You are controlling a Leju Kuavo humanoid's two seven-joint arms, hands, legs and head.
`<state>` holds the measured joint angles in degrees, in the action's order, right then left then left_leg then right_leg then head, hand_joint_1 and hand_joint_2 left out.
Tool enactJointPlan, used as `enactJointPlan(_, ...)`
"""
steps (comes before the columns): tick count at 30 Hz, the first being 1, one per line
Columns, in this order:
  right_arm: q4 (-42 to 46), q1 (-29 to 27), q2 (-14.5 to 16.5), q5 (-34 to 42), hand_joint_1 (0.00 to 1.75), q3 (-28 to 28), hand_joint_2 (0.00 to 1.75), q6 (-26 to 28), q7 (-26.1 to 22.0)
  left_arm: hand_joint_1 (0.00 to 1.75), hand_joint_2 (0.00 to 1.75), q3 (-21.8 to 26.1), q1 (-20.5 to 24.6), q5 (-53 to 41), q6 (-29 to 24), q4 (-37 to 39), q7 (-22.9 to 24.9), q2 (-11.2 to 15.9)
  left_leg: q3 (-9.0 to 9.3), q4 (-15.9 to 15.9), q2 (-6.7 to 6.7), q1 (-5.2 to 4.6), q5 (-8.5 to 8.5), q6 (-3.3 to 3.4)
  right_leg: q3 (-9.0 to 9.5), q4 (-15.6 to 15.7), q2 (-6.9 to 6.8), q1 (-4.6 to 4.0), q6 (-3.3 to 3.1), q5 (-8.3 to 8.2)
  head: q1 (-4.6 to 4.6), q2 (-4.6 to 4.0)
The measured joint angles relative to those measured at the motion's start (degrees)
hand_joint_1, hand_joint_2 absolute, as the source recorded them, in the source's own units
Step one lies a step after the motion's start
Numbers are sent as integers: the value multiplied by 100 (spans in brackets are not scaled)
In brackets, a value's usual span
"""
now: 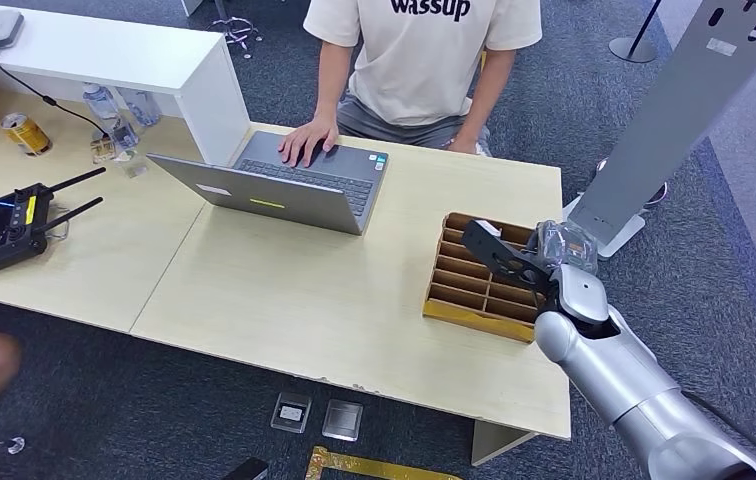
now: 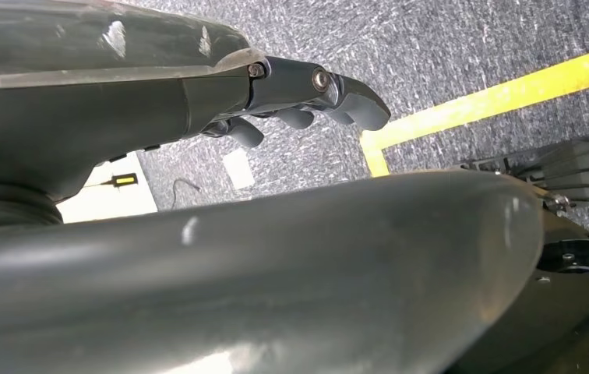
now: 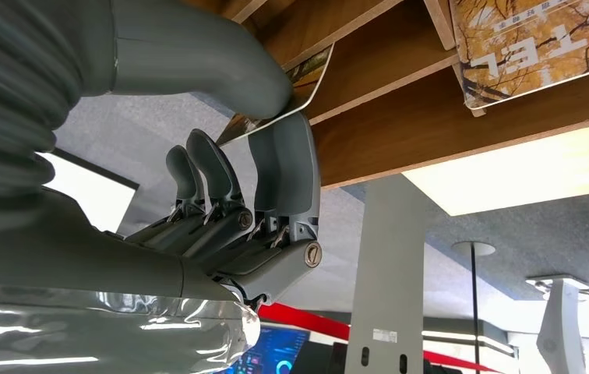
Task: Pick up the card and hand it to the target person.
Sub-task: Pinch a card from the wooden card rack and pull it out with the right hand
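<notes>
**Card pinched at the wooden tray**

The right hand (image 3: 221, 195) has thumb and fingers (image 3: 283, 175) clamped on a card (image 3: 307, 82) standing in the wooden tray (image 1: 454, 300). Pickup step, apparently; next, lift it clear and reach towards the person (image 1: 424, 60) beyond the tray. Left hand (image 2: 307, 97) hangs with fingers curled, holding nothing.

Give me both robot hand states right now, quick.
Left robot hand: hanging over the floor, fingers curled, holding nothing.
Right robot hand: pinching a card at the wooden tray.

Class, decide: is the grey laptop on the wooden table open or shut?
Open. The grey laptop has its lid raised toward the camera, and a person's hand rests on its exposed keyboard.
</notes>
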<state>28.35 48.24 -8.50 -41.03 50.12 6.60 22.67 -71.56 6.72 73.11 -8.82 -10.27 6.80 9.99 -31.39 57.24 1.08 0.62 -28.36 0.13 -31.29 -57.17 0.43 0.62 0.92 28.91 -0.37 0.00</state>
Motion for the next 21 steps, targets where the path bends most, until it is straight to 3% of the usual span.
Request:
enactJointPlan(3,-1,0,0,2,123,0,175,2,0,0,0,0,0,0,2,0,-10,2,0,0,0,0,0,0,0,0,0,0,0,0,0,0)
enactJointPlan(7,-2,1,-2,8,124,0,175,4,4,0,175,0,0,0,42,0,-49,3,1,0,0,0,0,0,0,0,0,0,0,0,-1,0)
enactJointPlan(21,-2,1,-2,48,127,0,175,14,3,0,175,4,-2,105,-42,0,-190,41,2,0,0,0,0,0,1,0,0,0,0,0,0,0)
